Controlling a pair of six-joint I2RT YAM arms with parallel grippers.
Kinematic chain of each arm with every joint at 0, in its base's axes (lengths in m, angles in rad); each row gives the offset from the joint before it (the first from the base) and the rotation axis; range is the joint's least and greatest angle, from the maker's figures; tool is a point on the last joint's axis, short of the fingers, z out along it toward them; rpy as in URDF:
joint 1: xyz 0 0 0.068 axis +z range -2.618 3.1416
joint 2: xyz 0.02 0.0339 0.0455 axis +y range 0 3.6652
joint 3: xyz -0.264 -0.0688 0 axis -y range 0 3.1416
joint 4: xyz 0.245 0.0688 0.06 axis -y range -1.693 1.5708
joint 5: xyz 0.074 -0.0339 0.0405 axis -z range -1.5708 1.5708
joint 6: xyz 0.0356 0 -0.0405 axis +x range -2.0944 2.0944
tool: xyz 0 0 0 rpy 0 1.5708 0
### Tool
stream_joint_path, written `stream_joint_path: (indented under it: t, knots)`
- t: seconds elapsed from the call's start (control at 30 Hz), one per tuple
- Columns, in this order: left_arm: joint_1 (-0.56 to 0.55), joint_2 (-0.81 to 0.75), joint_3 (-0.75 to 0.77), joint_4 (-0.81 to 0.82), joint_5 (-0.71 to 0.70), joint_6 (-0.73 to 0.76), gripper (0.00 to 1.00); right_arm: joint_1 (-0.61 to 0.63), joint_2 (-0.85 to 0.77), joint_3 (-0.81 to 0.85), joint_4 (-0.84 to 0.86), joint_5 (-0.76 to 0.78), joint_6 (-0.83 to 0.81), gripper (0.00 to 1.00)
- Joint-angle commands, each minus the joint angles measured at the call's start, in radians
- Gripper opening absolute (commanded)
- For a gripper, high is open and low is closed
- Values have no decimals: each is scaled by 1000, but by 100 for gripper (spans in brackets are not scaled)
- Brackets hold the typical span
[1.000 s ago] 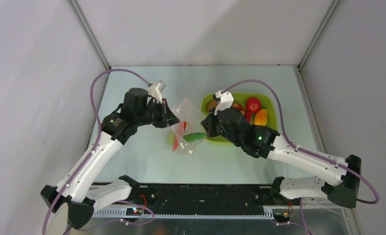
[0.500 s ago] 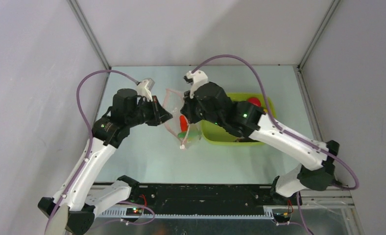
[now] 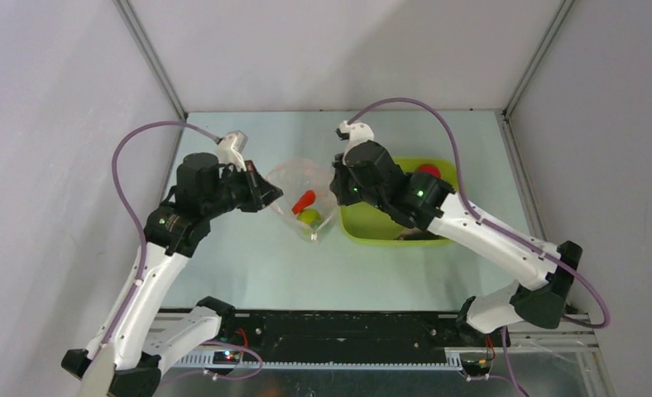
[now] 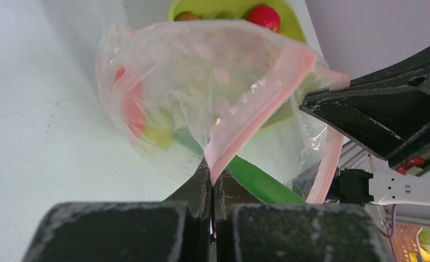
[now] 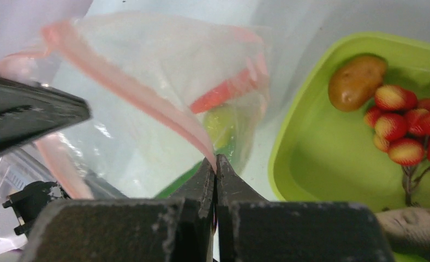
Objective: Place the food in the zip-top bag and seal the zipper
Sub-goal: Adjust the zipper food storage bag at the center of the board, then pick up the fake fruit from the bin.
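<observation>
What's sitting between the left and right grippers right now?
Only the zip-top bag, strung between the left gripper and right gripper, each shut on its zipper edge, with red and green food inside. The top view shows it.

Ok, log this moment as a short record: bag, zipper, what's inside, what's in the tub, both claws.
bag: zip-top bag, stretched between both claws
zipper: zipper apart, mouth open
inside: red piece, yellow-green piece, long green pod
tub: green tub holds tomato, brown piece, strawberries
left claw: shut on the bag's mouth edge
right claw: shut on the bag's mouth edge
</observation>
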Motion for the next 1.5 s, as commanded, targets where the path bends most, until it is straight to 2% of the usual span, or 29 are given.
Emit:
stream_joint_path:
  t: [0.0,0.1,0.27,0.33,0.5,0.7,0.83,0.97,1.13,1.3,1.47]
  knots:
    - [30,-52,15,29,-22,16,0,-39,-88,-80,40,42,39,2]
    - [61,-91,13,47,-21,12,0,-55,-120,-144,39,68,59,1]
    - [127,-167,-13,103,-2,-9,0,-47,-115,-209,97,-54,66,1]
    - [129,-174,-21,123,46,-6,1,-23,-91,-225,124,-81,82,1]
    - [128,-89,-26,134,199,-15,0,-5,-37,-227,182,-95,173,2]
    - [128,-29,-46,146,241,-31,0,-49,6,-214,152,-72,231,10]
    - [113,13,-51,150,265,-39,0,-49,9,-214,148,-70,219,22]
    - [65,65,-42,122,229,-27,0,-51,-8,-214,151,-53,208,48]
    - [7,133,-29,81,195,-11,0,-53,-67,-219,113,23,195,64]
    - [0,153,-19,61,185,-4,0,-87,-192,-290,108,104,156,97]
    - [-2,159,-24,68,191,-5,0,-204,-312,-402,105,122,166,99]
